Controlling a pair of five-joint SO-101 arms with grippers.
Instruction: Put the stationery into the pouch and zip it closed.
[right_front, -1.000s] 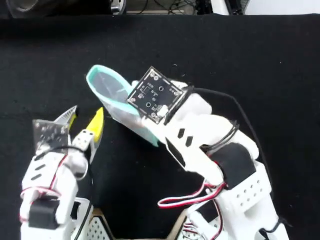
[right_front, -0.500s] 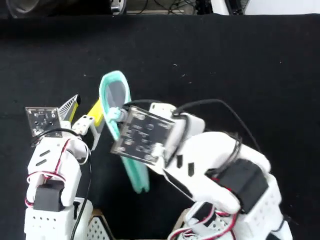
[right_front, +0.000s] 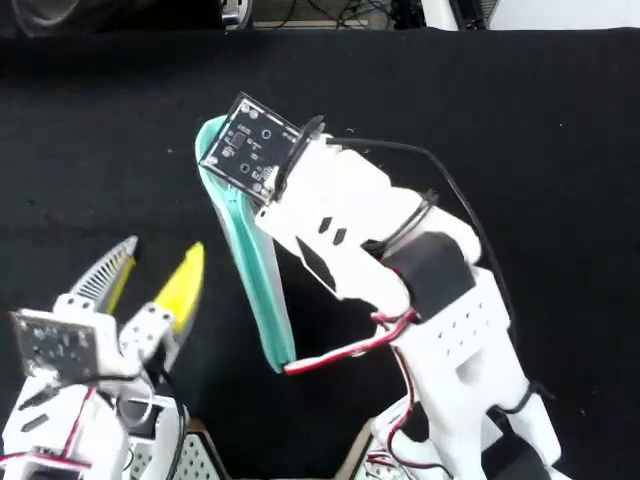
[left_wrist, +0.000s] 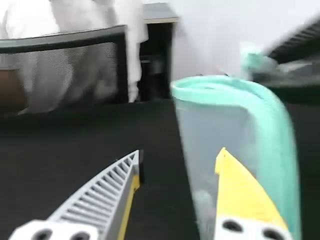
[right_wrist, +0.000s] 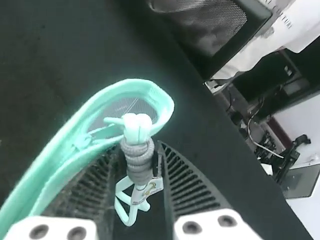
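While my right gripper pinches its knotted zipper cord, the mint-green, see-through-sided pouch stretches long and narrow; my left gripper gapes wide beside it.

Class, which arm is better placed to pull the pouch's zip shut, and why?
Right. Its claw is shut on the zip pull at the pouch's end; the left claw is open and empty, beside the pouch.

Pouch: long, slim, mint-green trim, translucent grey side panel; turned on edge above the table. Pull cord: mint and grey, knotted, pinched by the right gripper.
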